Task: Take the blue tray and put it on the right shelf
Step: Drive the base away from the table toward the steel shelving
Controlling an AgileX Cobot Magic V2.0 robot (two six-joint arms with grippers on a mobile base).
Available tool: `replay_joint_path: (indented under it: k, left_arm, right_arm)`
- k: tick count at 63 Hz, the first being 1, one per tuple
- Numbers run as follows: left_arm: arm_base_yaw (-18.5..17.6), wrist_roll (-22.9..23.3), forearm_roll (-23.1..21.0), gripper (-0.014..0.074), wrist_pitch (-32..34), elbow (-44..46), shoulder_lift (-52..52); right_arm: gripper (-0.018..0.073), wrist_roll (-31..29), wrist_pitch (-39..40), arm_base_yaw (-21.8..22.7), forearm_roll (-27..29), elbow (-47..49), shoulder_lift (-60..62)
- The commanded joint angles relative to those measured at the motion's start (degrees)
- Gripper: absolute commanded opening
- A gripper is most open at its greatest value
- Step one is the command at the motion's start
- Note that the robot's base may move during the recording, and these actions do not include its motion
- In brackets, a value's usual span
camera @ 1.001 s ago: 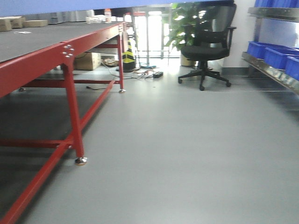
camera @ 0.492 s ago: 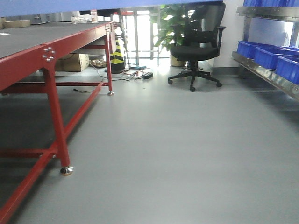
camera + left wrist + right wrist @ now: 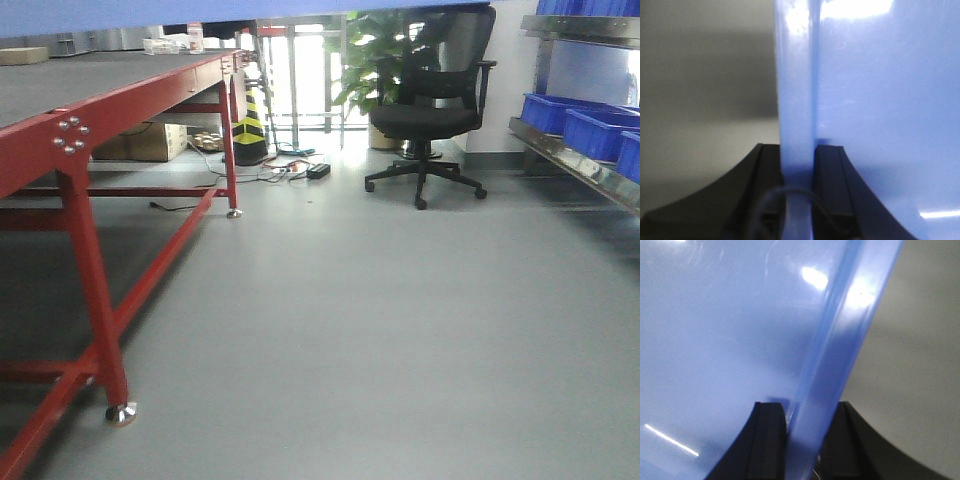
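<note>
The blue tray [image 3: 200, 12] shows as a light blue band along the top edge of the front view, carried in the air. In the left wrist view my left gripper [image 3: 797, 160] is shut on the tray's left rim [image 3: 796, 100]. In the right wrist view my right gripper [image 3: 807, 415] is shut on the tray's right rim [image 3: 840, 340]. The tray's glossy floor fills much of both wrist views. The right shelf [image 3: 590, 170] is the steel shelf at the far right of the front view, seen end-on.
Dark blue bins [image 3: 580, 125] stand on the shelf. A red-framed table [image 3: 110, 110] with a dark mat fills the left. A black office chair [image 3: 430, 110], a plant and cables lie at the back. Grey floor [image 3: 380, 330] spreads in front.
The view has shifted: the table leg has moved left and nearer, and the chair and shelf sit slightly right of where they were half a second ago. Both grippers still hold the tray.
</note>
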State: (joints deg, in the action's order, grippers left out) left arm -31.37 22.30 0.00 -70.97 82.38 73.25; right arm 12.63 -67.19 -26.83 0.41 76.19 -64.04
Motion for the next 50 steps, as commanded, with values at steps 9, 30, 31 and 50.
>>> replay_joint_path:
  k: [9, 30, 31, 50]
  left_arm:
    - [-0.2, -1.7, 2.3, -0.0048, -5.3, 1.3, -1.3]
    - [-0.2, -1.7, 2.3, -0.0048, -5.3, 1.3, -1.3]
    - [-0.2, -1.7, 2.3, -0.0048, -5.3, 1.3, -1.3]
    - [-0.2, -1.7, 2.3, -0.0048, -5.3, 1.3, -1.2]
  right_arm:
    - [0.0057, -2.0, 3.7, -0.1, -1.3, 1.8, 1.4]
    - [0.0057, -2.0, 3.7, -0.1, -1.3, 1.8, 1.4]
    - [0.0057, -2.0, 3.7, -0.1, -1.3, 1.8, 1.4]
    - [0.0057, -2.0, 3.7, -0.1, -1.3, 1.8, 1.4]
